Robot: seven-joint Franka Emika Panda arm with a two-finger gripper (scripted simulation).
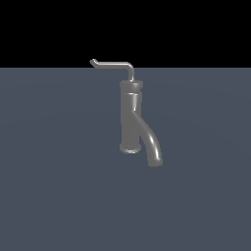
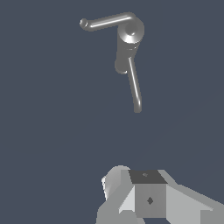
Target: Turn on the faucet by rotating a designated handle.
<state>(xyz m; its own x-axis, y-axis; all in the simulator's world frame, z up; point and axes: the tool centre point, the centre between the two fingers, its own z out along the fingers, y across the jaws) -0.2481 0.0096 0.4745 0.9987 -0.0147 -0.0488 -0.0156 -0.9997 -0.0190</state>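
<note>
Exterior view: a flat, uniform slate-blue floor [image 1: 54, 196] fills the lower three quarters of the picture and ends at a straight horizontal edge. Above that edge lies a featureless black backdrop [image 1: 196, 29]. The floor is evenly lit, with only faint tonal variation. Wrist view: the same slate-blue floor [image 2: 43, 131] fills the picture, plain and unmarked, with a faint lighter diagonal band across one part of it.
</note>
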